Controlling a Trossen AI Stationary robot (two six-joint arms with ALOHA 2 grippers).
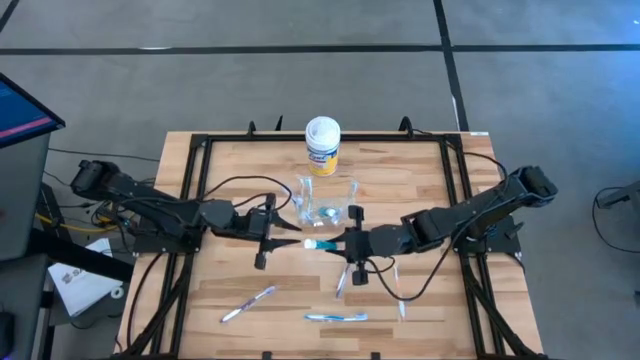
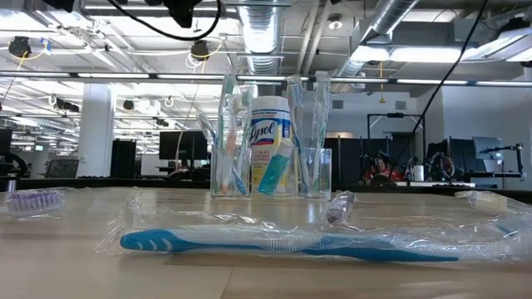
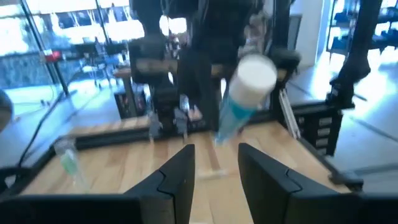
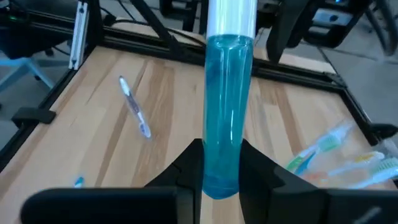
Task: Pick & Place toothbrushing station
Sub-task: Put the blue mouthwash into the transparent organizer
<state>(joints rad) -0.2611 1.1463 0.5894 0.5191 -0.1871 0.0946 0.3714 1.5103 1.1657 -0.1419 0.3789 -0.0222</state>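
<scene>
Right gripper (image 4: 221,163): clamped on teal tube (image 4: 228,106), white cap pointing away, above table centre | left gripper (image 3: 216,165): fingers parted, holding nothing, facing tube from 9 o'clock | cup (image 1: 327,200): brushes inside, 12 o'clock of tube | canister (image 2: 272,143): reads "Lysol" | wrapped blue toothbrush (image 2: 283,242): flat, 6 o'clock edge.

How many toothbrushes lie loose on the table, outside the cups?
3 clearly: one front-left, a blue one front-centre, another beside the right gripper at. A fourth may lie front-right.
</scene>
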